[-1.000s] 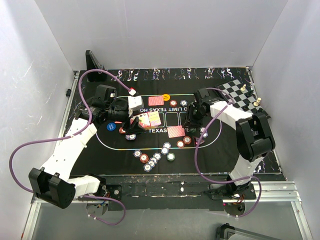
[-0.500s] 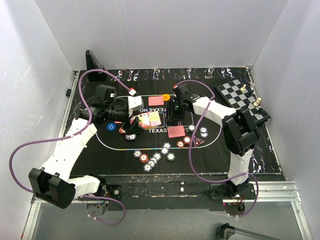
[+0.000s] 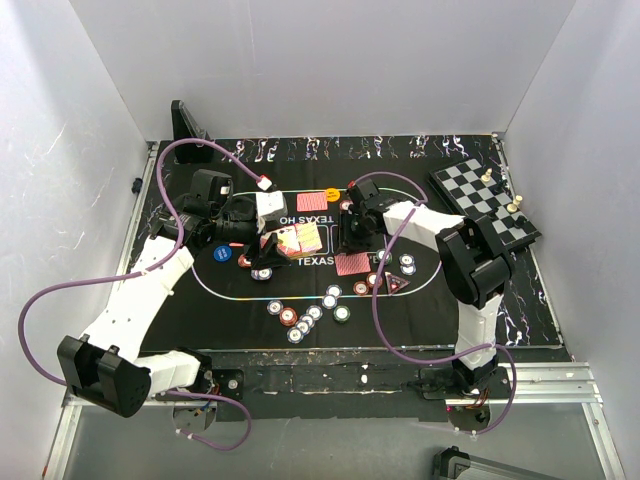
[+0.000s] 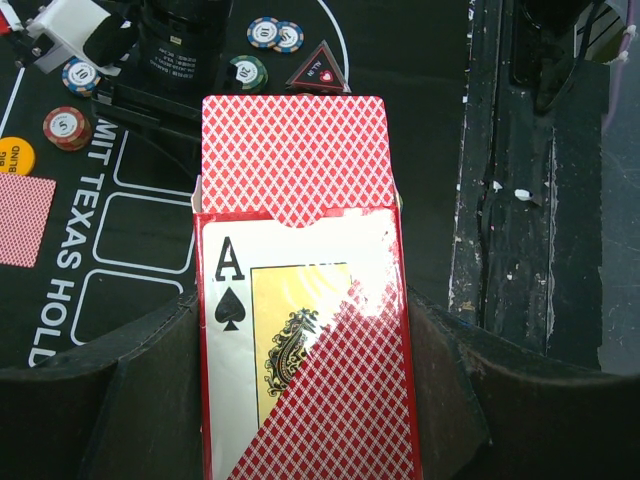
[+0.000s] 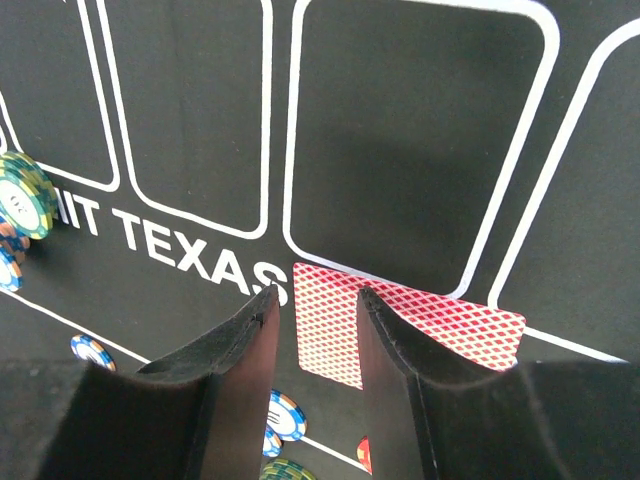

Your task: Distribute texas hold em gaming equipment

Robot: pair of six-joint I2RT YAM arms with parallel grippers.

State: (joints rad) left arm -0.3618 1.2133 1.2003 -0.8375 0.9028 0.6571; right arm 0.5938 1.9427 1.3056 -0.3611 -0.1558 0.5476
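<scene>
My left gripper (image 3: 283,241) is shut on a card box (image 4: 300,340) with an ace of spades on it, held over the mat's left part. Red-backed playing cards (image 4: 290,150) stick out of its open end. My right gripper (image 3: 351,234) hangs over the mat's middle, open, with nothing between its fingers (image 5: 250,340). Just past its tips (image 5: 315,295) a red-backed card (image 5: 400,325) lies flat on the mat (image 3: 352,263). Another card (image 3: 313,200) lies beside the yellow button (image 3: 332,194). Several poker chips (image 3: 300,320) sit near the front, and the dark triangular marker (image 3: 397,286) is to their right.
A chessboard (image 3: 480,195) with pieces rests at the back right corner. A blue chip (image 3: 222,253) lies by the left arm. More chips (image 3: 407,265) sit beside the right arm. White walls close in three sides. Purple cables loop off both arms.
My right arm has moved slightly left over the mat's middle, above the flat card. The left arm and its card box have stayed still.
</scene>
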